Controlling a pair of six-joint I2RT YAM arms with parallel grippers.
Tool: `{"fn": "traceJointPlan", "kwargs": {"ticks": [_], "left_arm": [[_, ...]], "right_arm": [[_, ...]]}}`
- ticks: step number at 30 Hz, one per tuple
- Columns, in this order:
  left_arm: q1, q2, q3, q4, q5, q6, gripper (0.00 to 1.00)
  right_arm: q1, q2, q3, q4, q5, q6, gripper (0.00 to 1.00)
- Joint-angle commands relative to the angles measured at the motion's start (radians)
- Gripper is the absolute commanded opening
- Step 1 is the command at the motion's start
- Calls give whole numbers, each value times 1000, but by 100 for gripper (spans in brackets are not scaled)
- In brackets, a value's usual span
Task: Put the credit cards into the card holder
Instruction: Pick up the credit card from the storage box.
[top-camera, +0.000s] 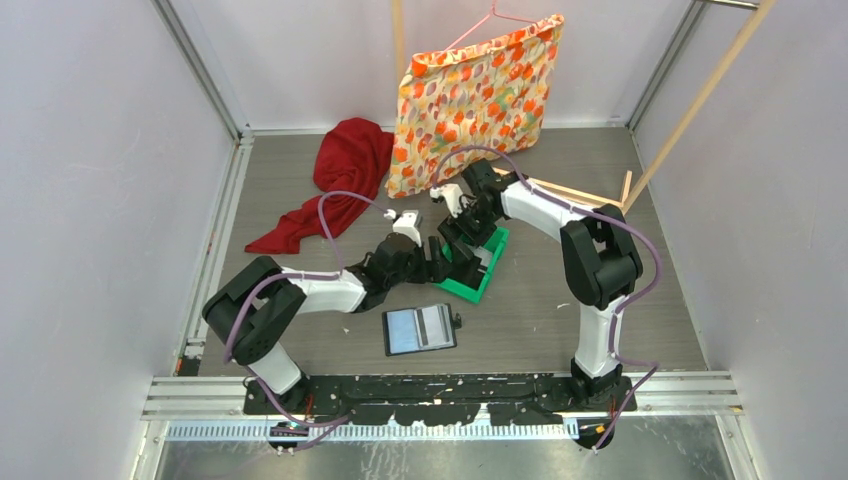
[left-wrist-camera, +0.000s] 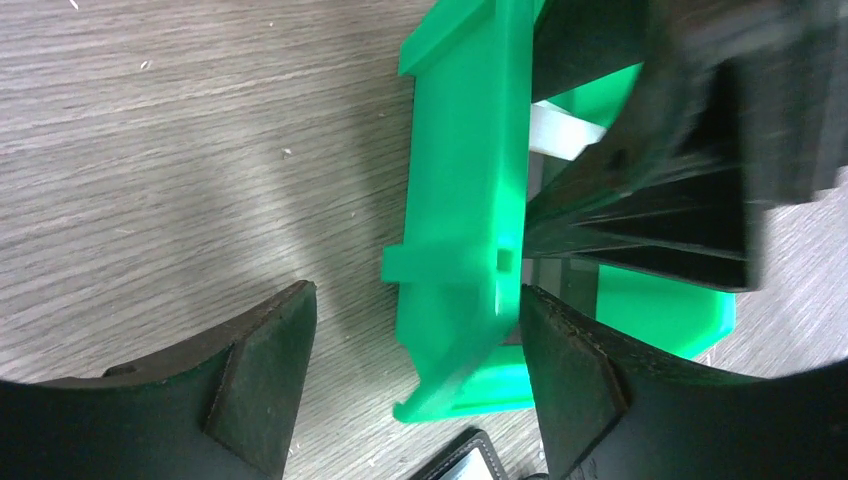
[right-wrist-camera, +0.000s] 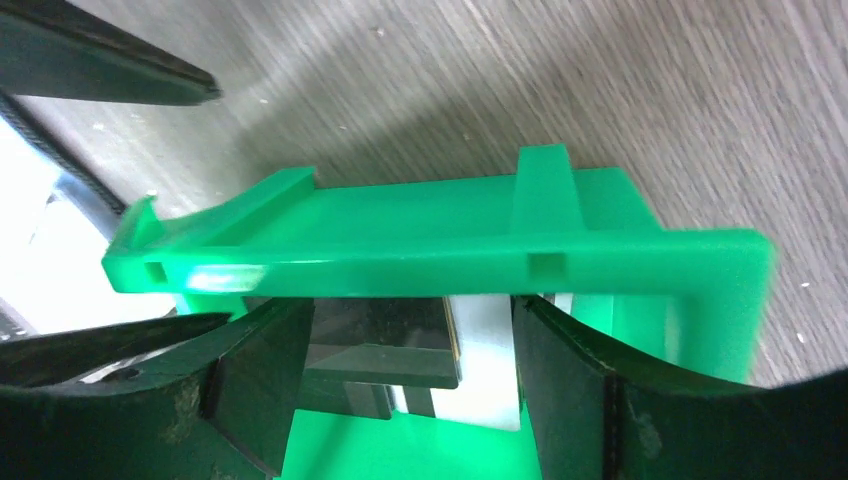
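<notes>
Between the right gripper's (right-wrist-camera: 410, 325) open jaws, credit cards (right-wrist-camera: 375, 345) are lying in the tray (right-wrist-camera: 420, 240), not yet reaching the card holder (top-camera: 420, 330); the left gripper (left-wrist-camera: 418, 305) is gaping likewise.

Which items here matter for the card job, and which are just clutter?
Job: credit cards, inside the green tray; card holder, lying open.
Lying about: red cloth; floral fabric bag; wooden sticks.

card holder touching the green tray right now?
Apart. Top view shows a strip of table between the card holder and the green tray; left wrist view shows the same gap.
</notes>
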Motion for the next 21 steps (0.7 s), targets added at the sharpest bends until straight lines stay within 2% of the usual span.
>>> {"fn": "traceJointPlan", "kwargs": {"ticks": [1,15,21], "left_arm": [[6,9,34,-19,-23,-14,74],[6,-9,42,-92,-81,-36,61],[6,-3,65,-116,-85,-48,53]], "right_arm": [[-12,-59,77,-107,-179,43,74],[-28,-31,148,-314,-375,-2,60],[-28,-40,139,-348,-400,-10,56]]}}
